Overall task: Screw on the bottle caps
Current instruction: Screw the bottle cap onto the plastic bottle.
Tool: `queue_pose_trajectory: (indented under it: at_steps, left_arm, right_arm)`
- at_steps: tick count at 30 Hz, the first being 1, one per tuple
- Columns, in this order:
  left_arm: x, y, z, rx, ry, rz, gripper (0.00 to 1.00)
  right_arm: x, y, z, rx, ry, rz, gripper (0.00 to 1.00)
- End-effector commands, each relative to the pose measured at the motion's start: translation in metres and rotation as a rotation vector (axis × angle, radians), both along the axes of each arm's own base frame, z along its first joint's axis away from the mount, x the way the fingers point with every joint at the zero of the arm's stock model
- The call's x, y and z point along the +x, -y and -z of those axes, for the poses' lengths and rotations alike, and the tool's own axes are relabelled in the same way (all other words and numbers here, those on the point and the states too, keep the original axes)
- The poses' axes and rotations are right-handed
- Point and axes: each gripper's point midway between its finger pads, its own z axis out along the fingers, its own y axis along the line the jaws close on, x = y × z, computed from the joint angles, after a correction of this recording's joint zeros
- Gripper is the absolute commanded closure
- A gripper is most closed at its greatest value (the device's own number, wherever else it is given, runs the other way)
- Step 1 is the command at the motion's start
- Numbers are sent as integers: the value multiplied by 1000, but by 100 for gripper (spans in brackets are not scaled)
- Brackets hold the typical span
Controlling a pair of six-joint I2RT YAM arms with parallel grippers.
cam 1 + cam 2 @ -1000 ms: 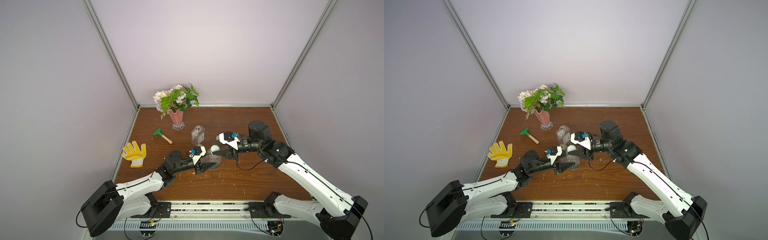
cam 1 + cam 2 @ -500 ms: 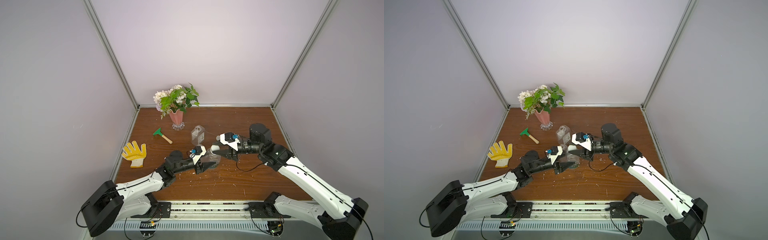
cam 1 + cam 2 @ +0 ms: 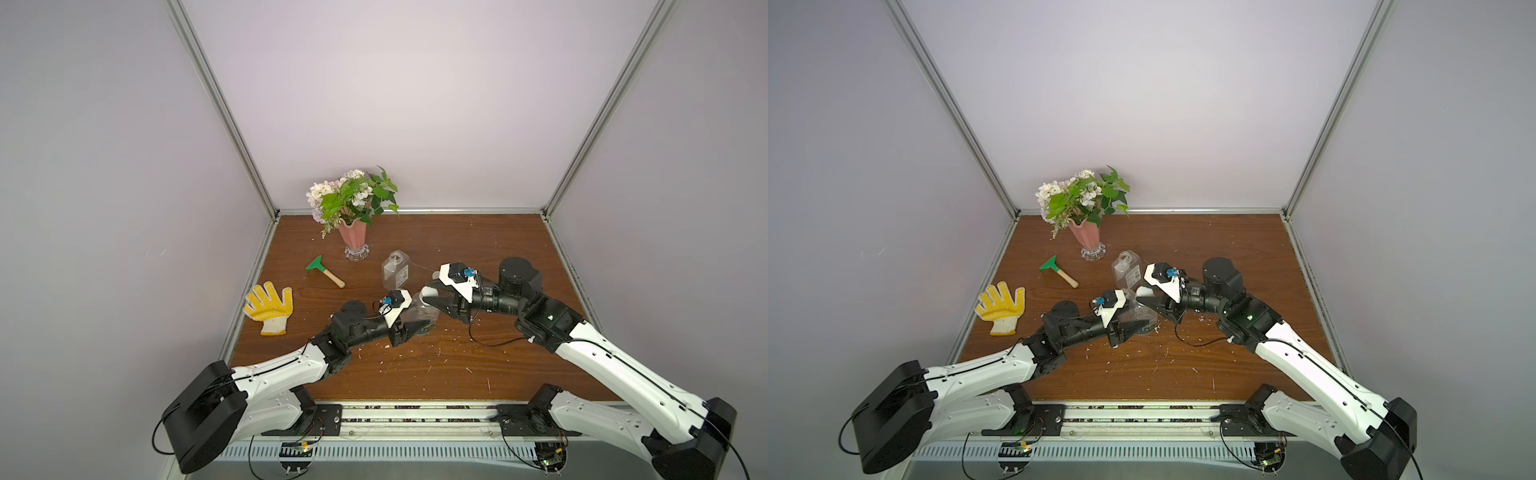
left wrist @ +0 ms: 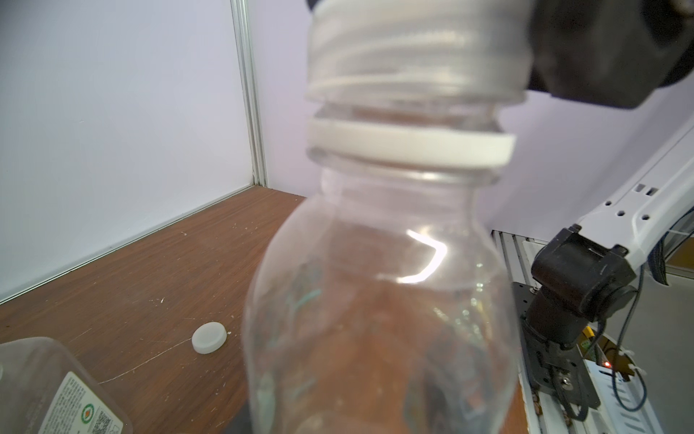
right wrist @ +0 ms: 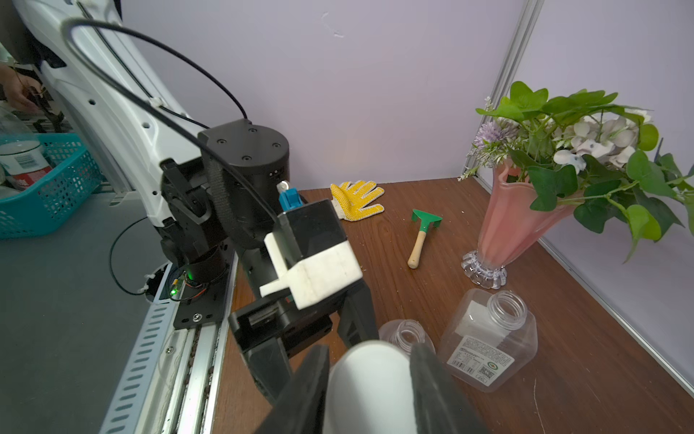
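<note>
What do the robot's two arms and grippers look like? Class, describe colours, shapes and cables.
The left arm and right arm have white shells, black cylindrical joints and bulky black bases. The left gripper and right gripper each have black tapered fingers under a white-and-black camera block with a blue plug. Thin black cables loop alongside.

Rounded clear bottle (image 4: 375, 300): upright at mid-table, empty, white ring on its neck. White cap (image 4: 413, 49) sits on its mouth, slightly tilted, with a gap of neck showing below.
Square clear bottle (image 3: 395, 272): upright just behind, uncapped, white label on its side.
Third clear bottle (image 5: 407, 332): open threaded neck only, just beside the square one.
Loose white cap (image 4: 209, 337): round, lying flat on the table.
</note>
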Motion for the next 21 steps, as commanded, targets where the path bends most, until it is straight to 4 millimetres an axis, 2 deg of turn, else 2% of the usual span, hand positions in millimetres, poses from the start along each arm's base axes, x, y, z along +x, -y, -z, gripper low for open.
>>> queue_pose_trajectory:
  at_steps: [1,9,14,21]
  left_arm:
    - [6,-5,-55,-136,138,-39,45]
    - [14,-4,-46,-120,111,-69,45]
    - [20,-4,-43,-113,94,-97,45]
    - [25,-6,-35,-95,76,-123,45]
  right_arm:
    - [4,4,27,-56,-94,71,59]
    - [2,-1,18,-62,-56,76,59]
    - [9,-3,19,-98,-44,118,59]
    - [16,-2,2,-73,-22,171,58]
